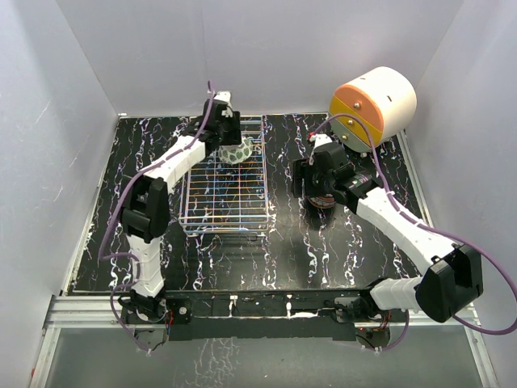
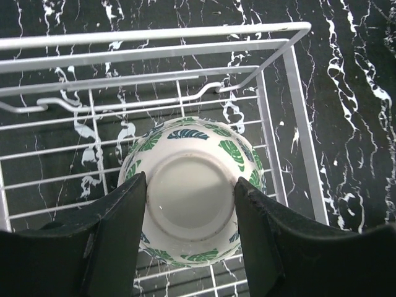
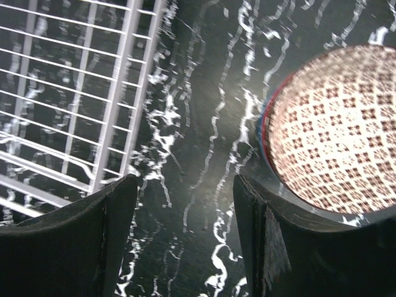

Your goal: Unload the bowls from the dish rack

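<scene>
The dish rack point(image 1: 226, 229) stands left of the table's middle. My left gripper point(image 1: 231, 137) is at its far right corner, shut on an upturned green-leaf bowl point(image 1: 241, 152). In the left wrist view the fingers point(image 2: 117, 229) press both sides of the bowl point(image 2: 189, 201) by its white foot ring, above the rack's wires point(image 2: 302, 142). My right gripper point(image 1: 317, 179) is open and empty, right of the rack. It hangs over the table beside a bowl point(image 3: 334, 130) with a red diamond pattern inside, which also shows in the top view point(image 1: 323, 200). No other bowls show in the rack.
A large white-and-orange cylinder point(image 1: 373, 101) lies at the back right, close behind the right arm. The rack's right edge point(image 3: 141, 93) is left of the right gripper. White walls close in the black marbled table point(image 1: 242, 259).
</scene>
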`<state>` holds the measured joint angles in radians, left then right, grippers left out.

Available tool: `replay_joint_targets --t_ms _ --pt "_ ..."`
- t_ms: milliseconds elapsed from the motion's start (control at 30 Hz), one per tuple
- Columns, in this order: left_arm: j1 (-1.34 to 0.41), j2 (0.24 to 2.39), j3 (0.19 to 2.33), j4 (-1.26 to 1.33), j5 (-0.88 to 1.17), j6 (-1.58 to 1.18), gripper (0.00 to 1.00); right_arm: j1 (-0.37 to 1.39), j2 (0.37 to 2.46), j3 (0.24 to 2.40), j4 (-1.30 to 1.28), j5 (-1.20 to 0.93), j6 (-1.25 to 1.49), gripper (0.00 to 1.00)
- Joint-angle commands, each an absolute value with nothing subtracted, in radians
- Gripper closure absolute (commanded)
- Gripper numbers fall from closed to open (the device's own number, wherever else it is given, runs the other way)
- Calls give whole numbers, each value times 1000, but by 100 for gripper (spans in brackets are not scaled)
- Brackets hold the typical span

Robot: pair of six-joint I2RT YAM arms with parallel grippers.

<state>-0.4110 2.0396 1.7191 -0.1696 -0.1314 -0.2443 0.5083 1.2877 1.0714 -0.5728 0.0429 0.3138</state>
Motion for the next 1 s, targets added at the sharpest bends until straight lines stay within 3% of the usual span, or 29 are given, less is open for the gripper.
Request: replay_joint_targets --t_ms 0,233,467,967 --pt "-334 1889 1651 -124 -4 -354 61 507 1294 1164 -429 -101 356 34" --pt "-292 1821 1561 -95 76 -407 61 508 1362 1217 -294 -280 434 34" --pt "-257 1764 1489 -44 198 -499 61 506 1440 1190 21 -486 615 34" --pt "-182 1711 1378 116 412 -702 61 503 1541 1118 372 -527 928 36"
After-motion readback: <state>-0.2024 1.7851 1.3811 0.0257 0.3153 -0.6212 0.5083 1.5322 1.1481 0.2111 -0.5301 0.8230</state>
